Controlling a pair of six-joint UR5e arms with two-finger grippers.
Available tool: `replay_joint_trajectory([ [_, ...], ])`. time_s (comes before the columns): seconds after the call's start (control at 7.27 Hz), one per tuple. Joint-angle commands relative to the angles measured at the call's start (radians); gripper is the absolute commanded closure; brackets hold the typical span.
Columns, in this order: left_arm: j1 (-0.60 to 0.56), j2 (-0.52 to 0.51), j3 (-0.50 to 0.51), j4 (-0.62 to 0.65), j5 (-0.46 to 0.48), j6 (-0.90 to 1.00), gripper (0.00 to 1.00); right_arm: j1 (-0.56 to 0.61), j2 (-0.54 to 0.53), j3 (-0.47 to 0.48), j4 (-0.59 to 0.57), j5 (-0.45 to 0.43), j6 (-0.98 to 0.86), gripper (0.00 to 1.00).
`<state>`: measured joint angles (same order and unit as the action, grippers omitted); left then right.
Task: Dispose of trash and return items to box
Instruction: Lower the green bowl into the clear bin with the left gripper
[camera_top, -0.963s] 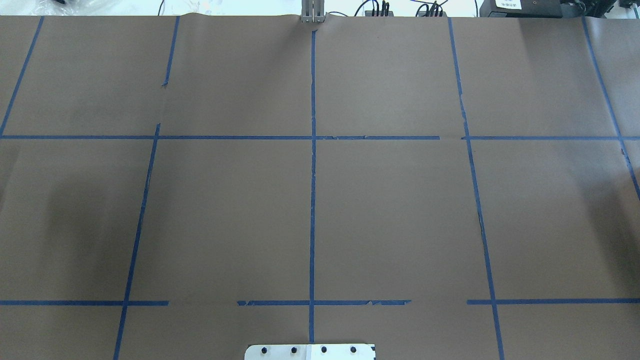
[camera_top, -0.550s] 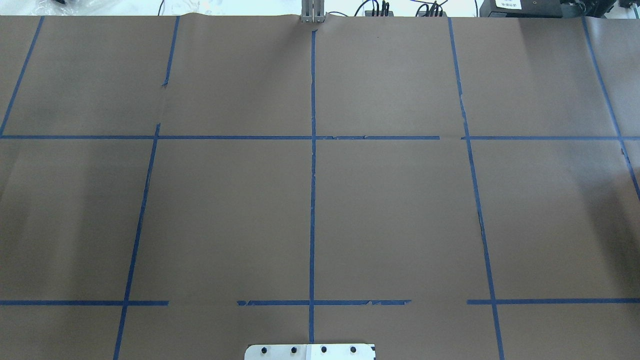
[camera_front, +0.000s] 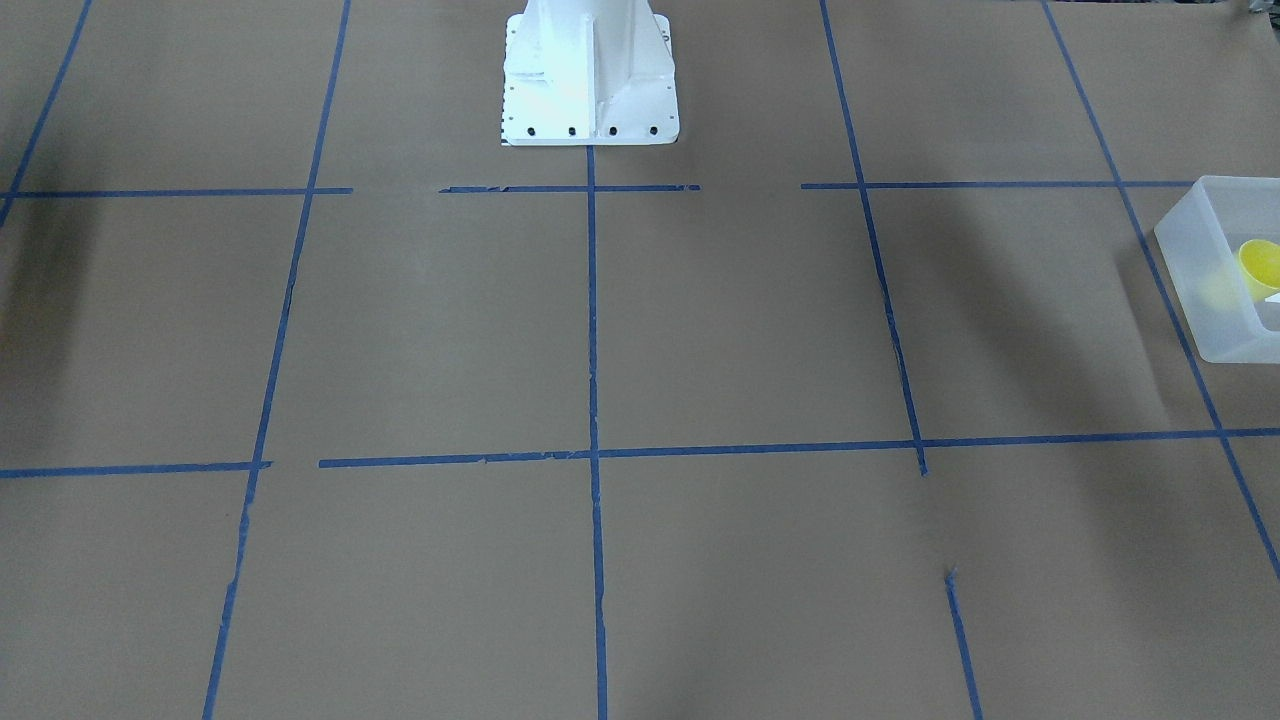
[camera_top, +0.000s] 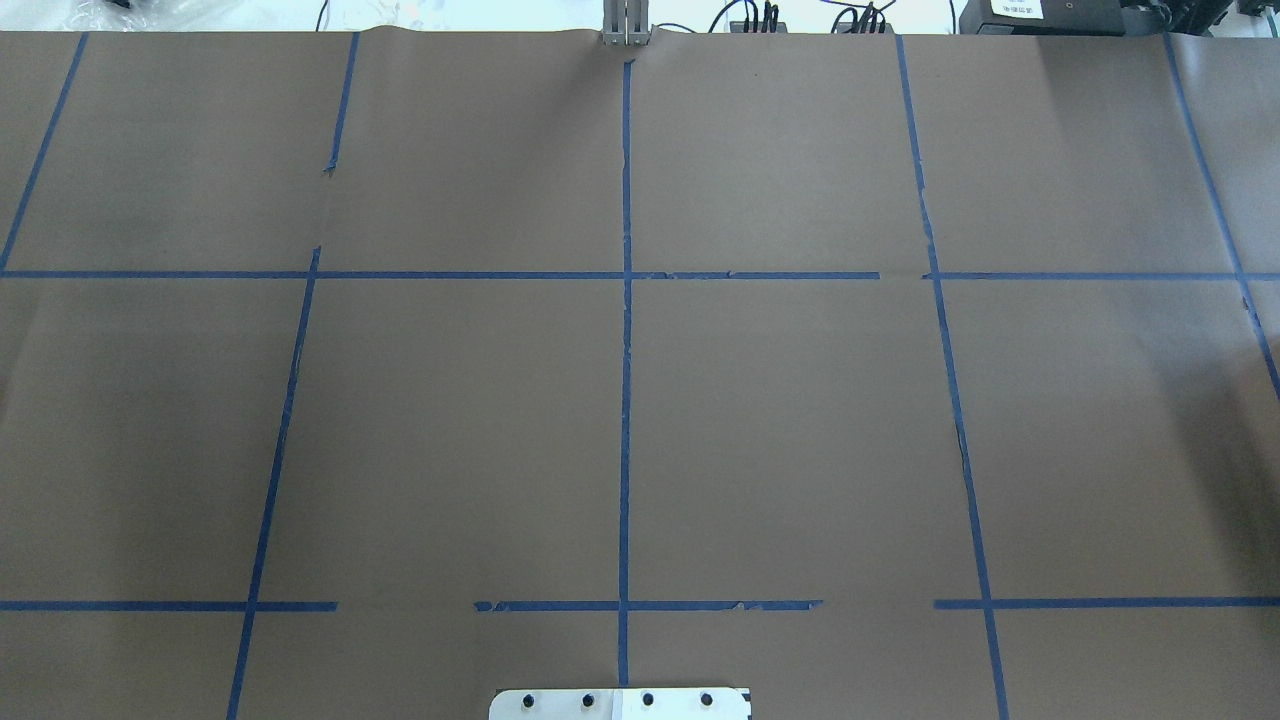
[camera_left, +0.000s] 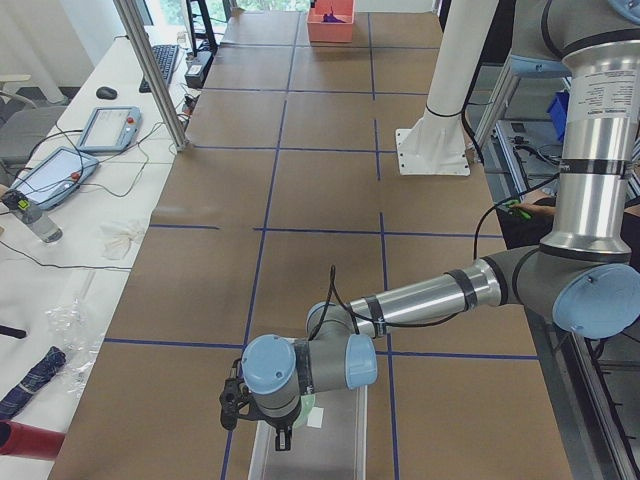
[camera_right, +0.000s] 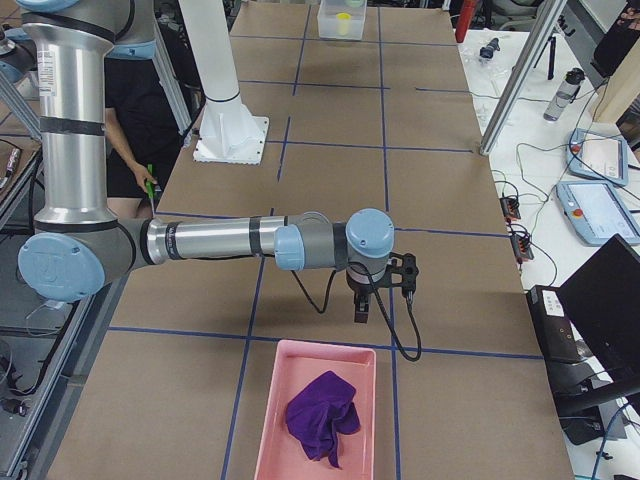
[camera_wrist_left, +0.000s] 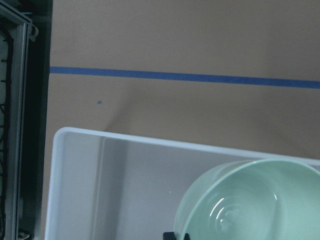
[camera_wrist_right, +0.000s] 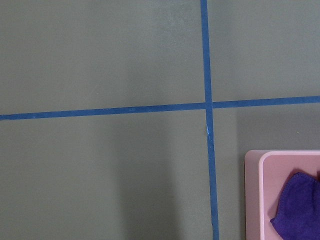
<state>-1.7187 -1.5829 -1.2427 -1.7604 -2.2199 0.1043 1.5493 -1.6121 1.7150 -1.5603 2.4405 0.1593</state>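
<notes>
Bowl, pale green, at clear box: likely light, stiff, slick; pinch its rim. Left gripper: holds its rim; right gripper: open, empty.

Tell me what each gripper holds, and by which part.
Left gripper apparently pinches the green bowl at its rim, over the clear box; right gripper: open, holds nothing.

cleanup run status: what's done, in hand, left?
Done: purple cloth lies in the pink tray; yellow cup sits in the clear box. In hand: left gripper hangs over that box with the green bowl gripped by its rim. Right gripper hangs beside the tray. Left: no other item shows.
</notes>
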Motion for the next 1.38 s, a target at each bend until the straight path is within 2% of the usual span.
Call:
replay_joint_trajectory([
  [0.0,-0.001,0.023,0.072,-0.108,0.072,-0.002,1.0,0.0,0.0,0.002,0.0,0.0,0.0,0.0],
  [0.14,-0.001,0.038,0.072,-0.119,0.075,-0.002,1.0,0.0,0.0,0.003,0.0,0.0,0.0,0.0],
  [0.28,-0.001,0.04,0.071,-0.122,0.075,-0.002,0.82,0.0,0.001,0.002,0.0,0.0,0.0,0.0],
  [0.41,0.001,0.04,0.066,-0.122,0.075,-0.009,0.01,0.0,0.001,0.002,0.0,0.0,0.0,0.0],
  [0.69,0.001,0.026,0.042,-0.117,0.069,-0.012,0.0,0.0,0.005,0.0,0.0,0.0,0.0,0.0],
  [0.83,0.001,0.023,-0.036,-0.105,0.065,-0.017,0.0,0.0,0.008,-0.003,0.002,-0.001,0.0,0.0],
  [0.96,0.001,0.02,-0.126,-0.105,0.06,-0.116,0.0,0.0,0.008,0.0,0.002,-0.002,-0.004,0.0],
  [1.1,0.002,0.006,-0.203,-0.116,0.013,-0.22,0.0,0.0,0.008,0.003,0.002,0.0,-0.006,0.0],
  [1.24,0.004,-0.006,-0.248,-0.141,-0.018,-0.238,0.0,0.002,0.008,0.005,0.002,0.0,-0.004,0.0],
])
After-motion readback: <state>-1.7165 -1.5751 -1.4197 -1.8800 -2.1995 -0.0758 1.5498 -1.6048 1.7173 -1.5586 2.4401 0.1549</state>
